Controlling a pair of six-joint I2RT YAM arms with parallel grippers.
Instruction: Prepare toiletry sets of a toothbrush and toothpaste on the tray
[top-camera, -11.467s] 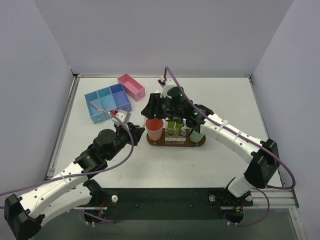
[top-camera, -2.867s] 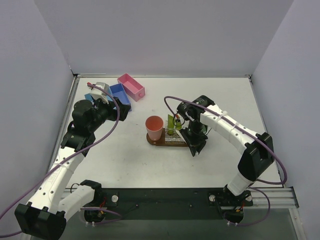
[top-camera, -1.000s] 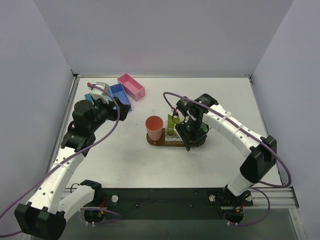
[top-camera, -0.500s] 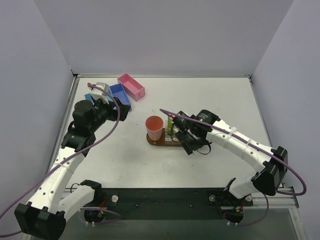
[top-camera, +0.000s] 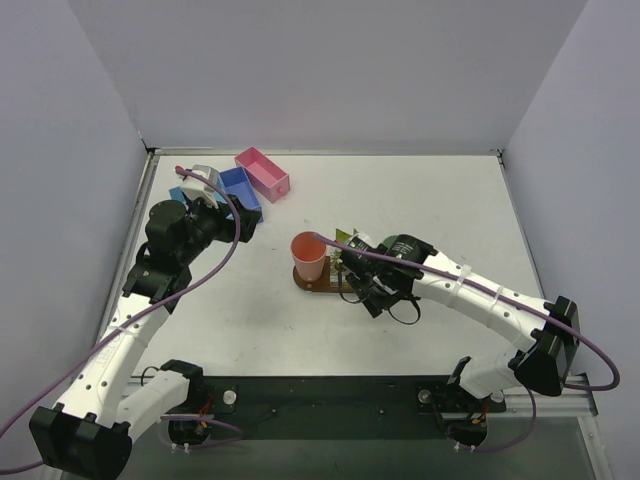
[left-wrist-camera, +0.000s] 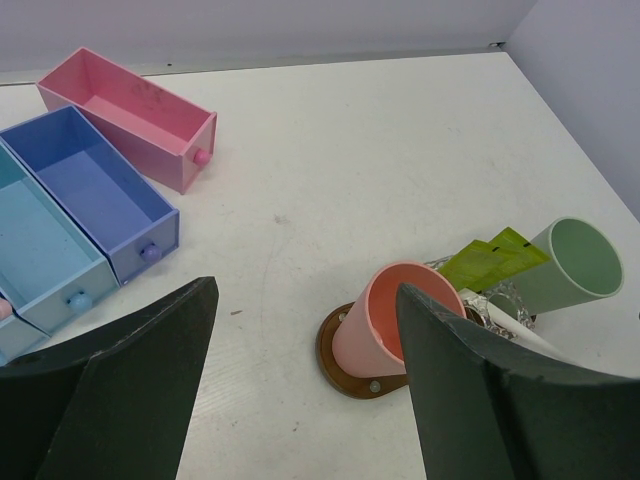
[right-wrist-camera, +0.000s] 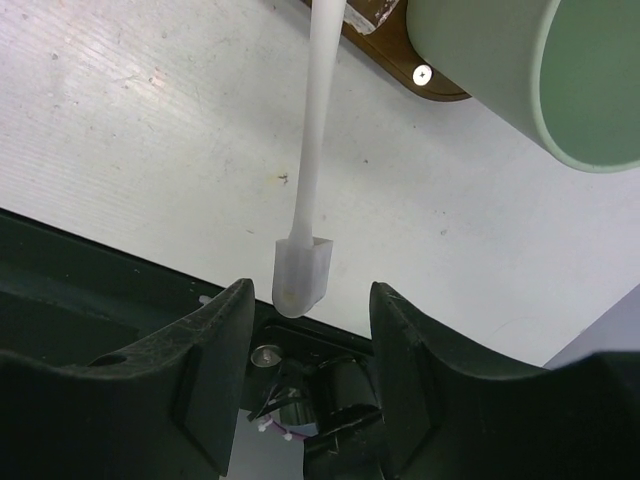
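While bracketing the boxy, translucent cap of the toothbrush (right-wrist-camera: 318, 130), spread to either side and touching nothing: fingers of the right gripper (right-wrist-camera: 310, 288). Slim, smooth white handle, slanting back to the rounded end of the dark wooden tray (left-wrist-camera: 345, 360). On that tray, matte salmon cup (left-wrist-camera: 395, 320), pale green cup (left-wrist-camera: 572, 262), two flat yellow-green toothpaste (left-wrist-camera: 490, 262) tubes between. Left gripper (left-wrist-camera: 305, 290) gaping wide, empty, near the open-topped blue bin (left-wrist-camera: 90, 195) and pink bin (left-wrist-camera: 130, 110).
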